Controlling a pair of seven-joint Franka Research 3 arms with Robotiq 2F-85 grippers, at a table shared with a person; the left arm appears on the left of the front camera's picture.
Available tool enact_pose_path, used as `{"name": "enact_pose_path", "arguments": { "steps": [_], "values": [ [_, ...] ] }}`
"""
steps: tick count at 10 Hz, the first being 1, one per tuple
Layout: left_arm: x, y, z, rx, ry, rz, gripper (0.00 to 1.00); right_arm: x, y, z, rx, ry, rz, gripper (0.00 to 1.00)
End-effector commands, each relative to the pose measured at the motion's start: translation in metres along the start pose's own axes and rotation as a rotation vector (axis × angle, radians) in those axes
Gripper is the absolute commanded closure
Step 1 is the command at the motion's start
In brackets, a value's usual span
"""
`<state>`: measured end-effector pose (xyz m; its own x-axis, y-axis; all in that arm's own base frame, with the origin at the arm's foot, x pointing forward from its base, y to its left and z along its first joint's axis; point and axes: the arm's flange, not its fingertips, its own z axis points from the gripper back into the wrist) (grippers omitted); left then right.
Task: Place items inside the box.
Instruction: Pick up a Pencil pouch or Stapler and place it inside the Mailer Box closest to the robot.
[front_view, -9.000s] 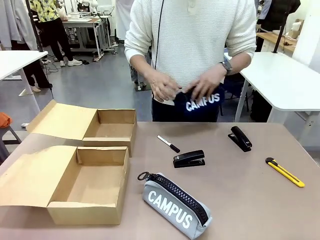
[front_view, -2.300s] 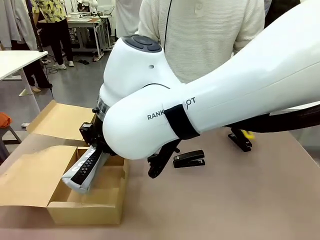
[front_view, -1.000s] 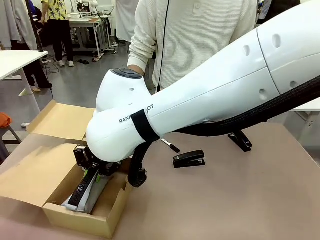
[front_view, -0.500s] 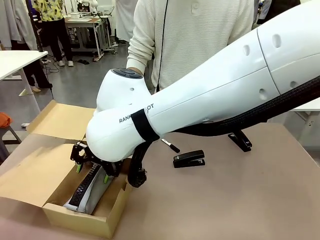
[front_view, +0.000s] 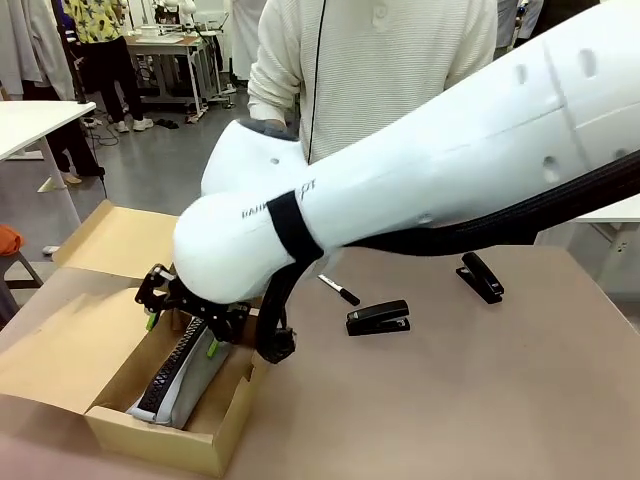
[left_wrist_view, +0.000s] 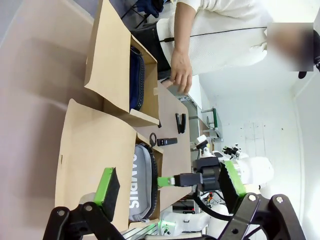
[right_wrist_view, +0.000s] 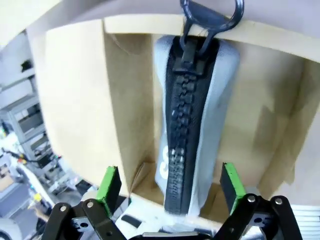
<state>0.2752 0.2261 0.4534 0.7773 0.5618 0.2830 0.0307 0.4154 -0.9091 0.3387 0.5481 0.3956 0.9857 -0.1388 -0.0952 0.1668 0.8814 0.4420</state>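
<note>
**Front view: box packing part done, two items in, three on the table**

**Boxes, two.** Both are cardboard with their lids folded back. The near box (front_view: 165, 445) sits at 8 o'clock on the table (front_view: 480, 400). The far box (front_view: 120, 240) sits at 10 o'clock.

**Packed, two.**
- Grey pencil case (front_view: 178, 375), one. It lies tilted in the near box with its zip uppermost.
- Navy pouch (left_wrist_view: 136, 77), one. The left wrist view shows it in the far box.

**On the table, three.**
- Near stapler (front_view: 378, 318), one, close to the table's centre.
- Far stapler (front_view: 480, 277), one, at 2 o'clock from the near stapler and well apart from it.
- Marker (front_view: 338, 290), one, at 11 o'clock of the near stapler, just beside it and not touching.

**Grippers, two.**
- The right gripper (front_view: 182, 332) hangs over the near box. Its jaws are spread wide to either side of the pencil case and grip nothing.
- The left gripper (left_wrist_view: 169, 182) has its jaws wide apart with nothing between them.

**Person, one.** The person stands at 12 o'clock on the far side. One hand (left_wrist_view: 181, 70) is near the far box.

**Progress, as a judgement.** Two of the five items counted are packed. The pencil case looks set down and let go. The marker and both staplers are left to pack.
</note>
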Motion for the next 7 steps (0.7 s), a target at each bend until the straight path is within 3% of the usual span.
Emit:
{"name": "enact_pose_path", "arguments": {
  "steps": [1, 3, 4, 5, 6, 7],
  "values": [
    [0.001, 0.0, 0.0, -0.016, -0.005, -0.017, 0.0, -0.024, -0.033, 0.044, 0.083, 0.124, 0.089, 0.0],
    [0.001, 0.0, 0.0, -0.016, -0.005, -0.017, 0.0, -0.047, -0.086, 0.119, 0.064, 0.05, 0.137, 0.0],
    [0.001, 0.0, 0.0, -0.016, -0.005, -0.017, 0.0, -0.055, -0.129, 0.162, 0.136, 0.056, 0.11, 0.0],
    [0.001, 0.0, 0.0, -0.016, -0.005, -0.017, 0.0, -0.062, -0.177, 0.196, 0.17, -0.041, 0.001, 0.0],
    [0.001, 0.0, 0.0, -0.016, -0.005, -0.017, 0.0, -0.067, -0.206, 0.211, 0.28, -0.097, -0.046, 0.0],
    [0.001, 0.0, 0.0, -0.016, -0.005, -0.017, 0.0, -0.069, -0.208, 0.204, 0.262, -0.223, -0.175, 0.0]
  ]
}}
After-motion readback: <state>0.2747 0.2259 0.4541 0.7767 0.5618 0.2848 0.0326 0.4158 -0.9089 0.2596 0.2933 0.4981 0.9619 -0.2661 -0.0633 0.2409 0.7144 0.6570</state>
